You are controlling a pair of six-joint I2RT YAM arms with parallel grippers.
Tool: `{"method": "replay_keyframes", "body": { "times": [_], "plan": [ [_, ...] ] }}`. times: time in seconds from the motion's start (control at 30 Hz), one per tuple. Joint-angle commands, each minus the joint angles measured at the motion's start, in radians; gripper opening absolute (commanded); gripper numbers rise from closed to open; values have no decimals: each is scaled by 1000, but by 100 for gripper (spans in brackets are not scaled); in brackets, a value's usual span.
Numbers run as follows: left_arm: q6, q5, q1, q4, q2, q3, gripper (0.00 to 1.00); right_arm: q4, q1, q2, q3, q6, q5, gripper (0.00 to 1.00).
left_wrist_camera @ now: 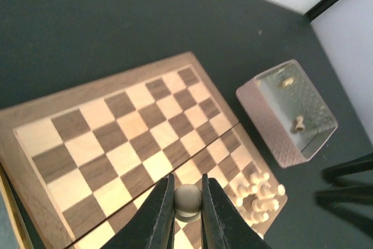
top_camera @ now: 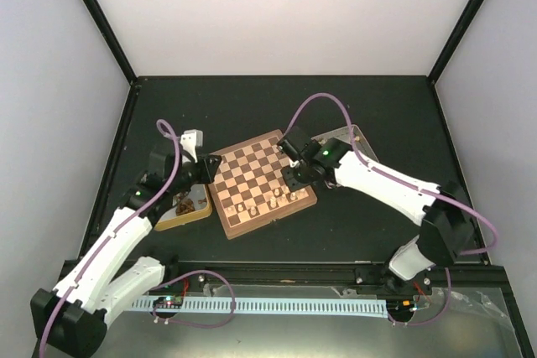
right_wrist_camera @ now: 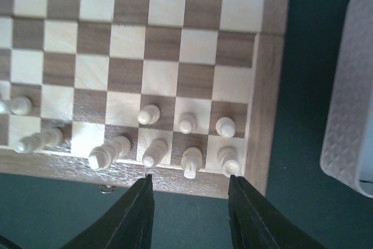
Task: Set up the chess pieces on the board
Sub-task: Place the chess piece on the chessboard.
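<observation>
The board lies tilted mid-table, with several cream chess pieces standing along its near right edge. My left gripper is shut on a pale round-headed chess piece and holds it up at the board's left edge. My right gripper is open and empty, above the board's right side, over several standing pieces. In the top view the right gripper is over the board's right corner and the left gripper at its left edge.
A yellow-rimmed tray with dark pieces sits left of the board. A metal tray right of the board holds two pale pieces; it also shows in the top view and the right wrist view.
</observation>
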Motion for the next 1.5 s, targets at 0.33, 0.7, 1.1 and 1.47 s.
{"method": "replay_keyframes", "body": {
  "times": [0.33, 0.7, 1.1, 1.47],
  "plan": [
    [-82, -363, -214, 75, 318, -41, 2, 166, -19, -182, -111, 90, 153, 37],
    [-97, -380, -251, 247, 515, -83, 9, 192, -40, -219, -161, 87, 146, 37],
    [-95, -351, -249, 149, 509, -40, 49, 190, -58, -228, -159, 94, 133, 42],
    [-97, -290, -213, -88, 602, 133, 43, 198, -60, -230, -167, 101, 121, 42]
  ]
}}
